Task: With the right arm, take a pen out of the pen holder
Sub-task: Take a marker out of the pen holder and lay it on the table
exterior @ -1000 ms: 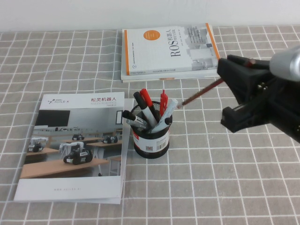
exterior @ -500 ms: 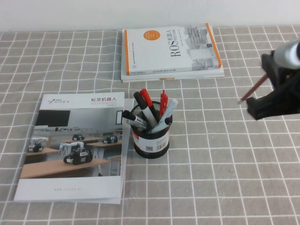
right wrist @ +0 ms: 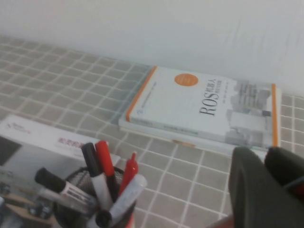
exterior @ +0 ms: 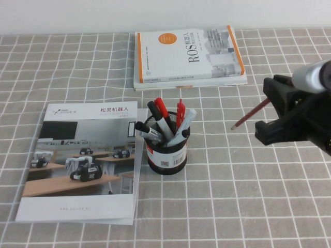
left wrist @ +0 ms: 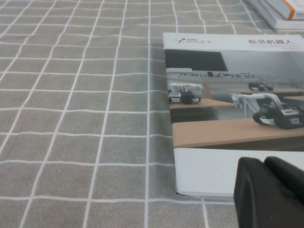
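Observation:
A black mesh pen holder (exterior: 166,150) stands mid-table with several markers and pens in it; the right wrist view shows it too (right wrist: 90,209). To its right, above the cloth, my right gripper (exterior: 275,111) is shut on a dark red pen (exterior: 251,114). The pen slants down and left, and its tip hangs clear of the holder. In the right wrist view, the right gripper's black fingers (right wrist: 251,190) press together, with a sliver of the pen (right wrist: 227,222) at the picture's edge. My left gripper (left wrist: 267,187) shows only in the left wrist view, shut and empty beside a brochure corner.
A white ROS book (exterior: 189,54) with orange edges lies at the back on a second book. A robot brochure (exterior: 85,160) lies left of the holder, also in the left wrist view (left wrist: 237,95). A grey checked cloth (exterior: 232,206) covers the table.
The right gripper carried the pen away from the holder to the right, then swung back a little left and lower. The holder and books stayed put.

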